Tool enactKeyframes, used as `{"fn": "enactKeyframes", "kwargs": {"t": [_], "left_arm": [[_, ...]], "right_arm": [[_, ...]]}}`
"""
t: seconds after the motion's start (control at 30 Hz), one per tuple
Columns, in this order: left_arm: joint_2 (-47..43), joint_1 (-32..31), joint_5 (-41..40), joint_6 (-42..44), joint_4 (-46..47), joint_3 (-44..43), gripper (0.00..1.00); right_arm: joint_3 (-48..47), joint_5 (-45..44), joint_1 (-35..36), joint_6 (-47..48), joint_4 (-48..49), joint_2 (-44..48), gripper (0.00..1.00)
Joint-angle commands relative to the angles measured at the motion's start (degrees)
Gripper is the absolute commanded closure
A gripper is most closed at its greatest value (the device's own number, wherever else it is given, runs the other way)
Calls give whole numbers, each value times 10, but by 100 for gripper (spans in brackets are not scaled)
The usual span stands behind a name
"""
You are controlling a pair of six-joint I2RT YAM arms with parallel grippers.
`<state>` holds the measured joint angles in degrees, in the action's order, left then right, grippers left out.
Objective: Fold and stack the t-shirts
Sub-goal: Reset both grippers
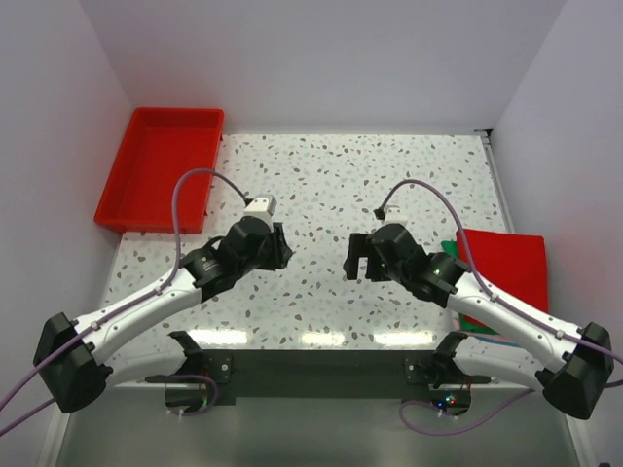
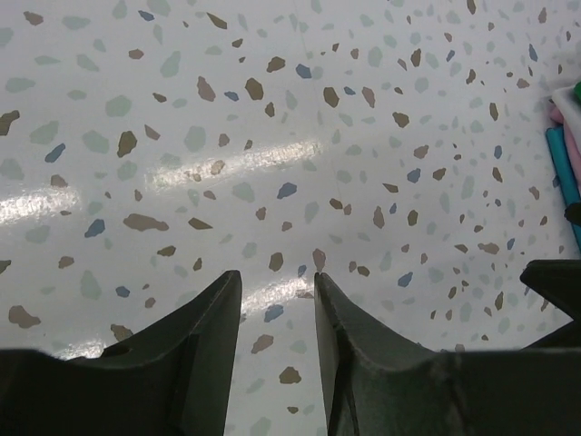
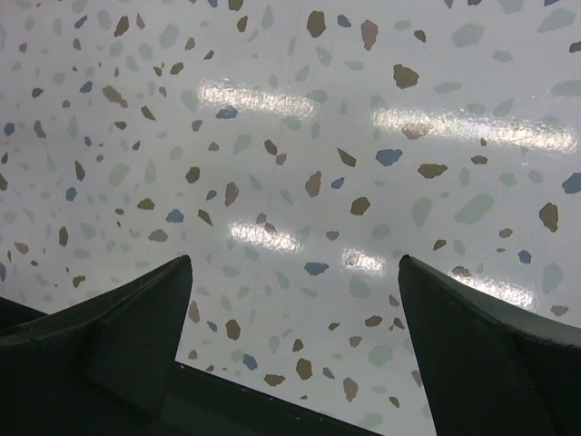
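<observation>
At mid tabletop (image 1: pixel 321 180), toward front edge: L hand (image 1: pixel 281 247) and R hand (image 1: pixel 356 261), tips facing each other, well apart, bare speckled surface btwn.

L hand (image 2: pixel 277 283), own wrist view: fingers (image 2: pixel 204 336) parted partway, narrow gap, nothing gripped, only speckled top seen thru gap. Well above tabletop; not touching.

R hand (image 3: pixel 295 263), own wrist view: fingers (image 3: pixel 136 318) spread wide, nothing btwn, nothing held. Same speckled top below, w/ lamp glare streaks across it.

Behind each hand: black wrist, white forearm running back to base at near edge, L base at left, R base at right. Purple cables (image 1: pixel 190 185) looping up off each wrist.

Right of R hand, at right edge of tabletop: t-shirts (image 1: pixel 506 261) folded in one stack, plain red on top, green edge (image 1: pixel 474 323) poking out on near side. R forearm crossing over stack's near-left corner. Same stack clipped at right border of L wrist view: green, pink, teal edges (image 2: pixel 556 159) side by side.

Far-left corner: red plastic tray (image 1: pixel 122 209), against left wall, well apart from both hands and from t-shirts.

White walls (image 1: pixel 321 58) on left, back, right.
</observation>
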<state>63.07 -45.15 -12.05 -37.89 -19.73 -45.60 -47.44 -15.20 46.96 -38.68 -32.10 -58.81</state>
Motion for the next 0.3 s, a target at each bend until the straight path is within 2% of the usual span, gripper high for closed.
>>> {"fn": "enactKeyframes", "kwargs": {"t": [0.0, 0.27], "left_arm": [[-32, -2, -36, 0, -1, 25, 57], [-55, -3, -52, 19, -29, 26, 52]], "right_arm": [[10, -80, 6, -8, 53, 17, 1], [16, -134, 6, 14, 52, 40, 1]]}}
